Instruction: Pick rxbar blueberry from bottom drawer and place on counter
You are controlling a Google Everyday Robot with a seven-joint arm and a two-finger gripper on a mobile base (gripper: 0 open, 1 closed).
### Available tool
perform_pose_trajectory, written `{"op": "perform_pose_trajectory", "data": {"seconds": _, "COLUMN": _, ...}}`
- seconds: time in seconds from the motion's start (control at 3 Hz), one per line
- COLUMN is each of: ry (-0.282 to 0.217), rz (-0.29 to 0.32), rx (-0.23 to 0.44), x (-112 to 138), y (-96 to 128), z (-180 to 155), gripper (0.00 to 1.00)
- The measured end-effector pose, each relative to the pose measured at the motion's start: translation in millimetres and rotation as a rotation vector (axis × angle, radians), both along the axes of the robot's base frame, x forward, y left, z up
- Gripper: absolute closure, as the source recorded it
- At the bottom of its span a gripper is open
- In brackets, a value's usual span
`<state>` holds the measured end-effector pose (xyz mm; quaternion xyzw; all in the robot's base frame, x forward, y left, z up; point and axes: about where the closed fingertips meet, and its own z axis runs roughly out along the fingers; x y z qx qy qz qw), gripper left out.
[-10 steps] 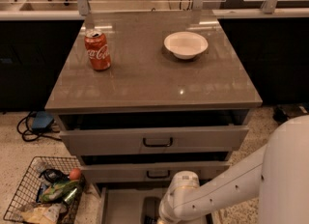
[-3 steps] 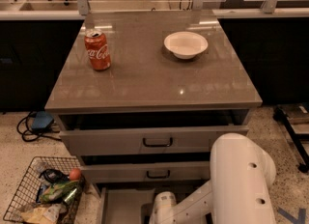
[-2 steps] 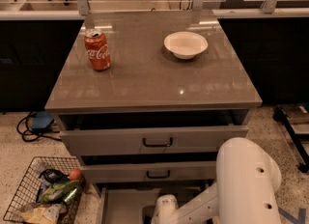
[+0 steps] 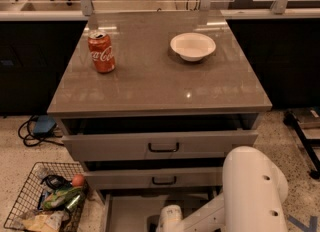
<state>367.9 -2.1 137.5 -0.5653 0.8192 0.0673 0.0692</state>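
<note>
The gripper [image 4: 169,223] is found low inside the bottom drawer [image 4: 126,210], at the frame's lower edge. Its opening and any hold cannot be told. The rxbar blueberry is not seen and is presumably hidden beneath the wrist. A flat, centred grasp should be secured before the drawer walls are cleared. On the counter [image 4: 150,88] a cola can [image 4: 101,51] and an empty white bowl [image 4: 193,46] are set well apart. Mixed packets are held in a wire basket [image 4: 19,207].

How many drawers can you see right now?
3: top drawer, middle drawer, and the open bottom drawer, where the claw reaches in. The arm hides part of it.
</note>
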Motion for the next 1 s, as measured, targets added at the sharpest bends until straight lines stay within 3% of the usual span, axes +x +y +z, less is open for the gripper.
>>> {"op": "perform_pose_trajectory", "data": {"seconds": 1.0, "ry": 0.038, "rz": -0.022, "rx": 0.011, "x": 3, "y": 10, "z": -39, "gripper": 0.00}}
